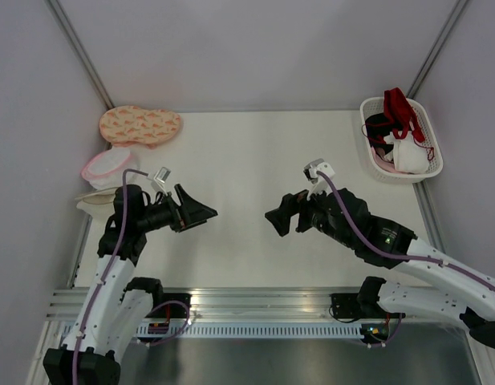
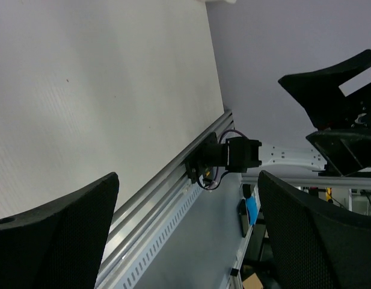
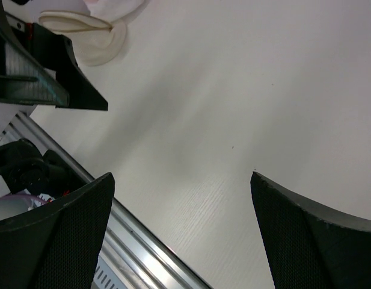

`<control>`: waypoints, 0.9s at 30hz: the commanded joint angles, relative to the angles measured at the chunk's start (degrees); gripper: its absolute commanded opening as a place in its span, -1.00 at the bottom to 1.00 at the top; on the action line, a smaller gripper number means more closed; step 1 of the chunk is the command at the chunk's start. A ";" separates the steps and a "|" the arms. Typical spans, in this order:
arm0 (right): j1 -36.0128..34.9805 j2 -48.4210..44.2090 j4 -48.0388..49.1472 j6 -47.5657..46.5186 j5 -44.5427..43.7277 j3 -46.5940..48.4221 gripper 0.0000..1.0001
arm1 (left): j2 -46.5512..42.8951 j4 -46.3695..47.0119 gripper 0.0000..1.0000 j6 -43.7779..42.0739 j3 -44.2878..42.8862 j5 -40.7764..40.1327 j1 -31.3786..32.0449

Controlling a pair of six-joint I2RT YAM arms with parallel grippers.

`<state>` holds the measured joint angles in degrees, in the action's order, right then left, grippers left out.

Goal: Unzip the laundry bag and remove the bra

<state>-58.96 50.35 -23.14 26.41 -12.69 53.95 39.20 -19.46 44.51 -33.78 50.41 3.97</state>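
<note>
The left gripper (image 1: 200, 213) and right gripper (image 1: 277, 219) hang spread and empty over the smooth white table's (image 1: 247, 152) open middle, the domed cream mesh laundry bag (image 1: 91, 201) hugging the left edge (half hidden behind the left arm), the red-strapped bra (image 1: 398, 104) apparently in the far-right lattice basket (image 1: 431, 138).

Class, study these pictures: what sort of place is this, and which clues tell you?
Probably a robot lab booth: a left arm and right arm bolted to a metal rail, a white table walled by plain grey panels, garments staged in a basket.
</note>
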 commanded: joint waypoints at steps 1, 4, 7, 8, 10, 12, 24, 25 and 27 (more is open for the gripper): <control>1.47 0.54 -1.73 2.76 -4.89 2.12 0.96 | 1.58 2.15 0.99 -3.46 -1.64 1.53 3.41; 2.96 0.54 -1.91 3.55 -4.19 1.60 0.96 | 2.19 3.55 0.99 -3.91 -2.52 1.36 7.18; 5.77 0.19 -0.87 4.52 -1.57 0.54 0.96 | 3.86 5.13 0.99 -4.52 -3.57 1.01 11.40; 6.66 0.19 -0.60 5.05 -0.77 0.28 0.96 | 4.30 5.66 0.99 -4.35 -4.01 0.65 12.54; 8.76 0.71 0.19 5.05 0.99 -0.16 0.96 | 6.14 6.89 0.99 -4.17 -4.54 -1.01 16.24; 9.91 1.24 0.37 5.05 1.52 -0.08 0.96 | 7.55 8.39 0.99 -3.99 -5.68 -2.41 19.57; 13.25 2.04 -0.42 3.73 5.30 0.45 0.96 | 8.09 12.68 0.99 -2.86 -5.86 -5.50 23.10; 13.69 2.04 -0.42 3.73 5.74 0.36 0.96 | 8.08 13.13 0.99 -2.59 -5.60 -5.33 23.10; 15.01 2.12 -0.07 3.73 7.32 -0.08 0.96 | 7.91 13.31 0.99 -2.50 -5.60 -5.32 23.28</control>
<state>-45.43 52.62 -24.38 30.24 -8.10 53.98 48.10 -10.04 42.33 -38.72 45.87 26.81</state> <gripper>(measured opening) 0.979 0.993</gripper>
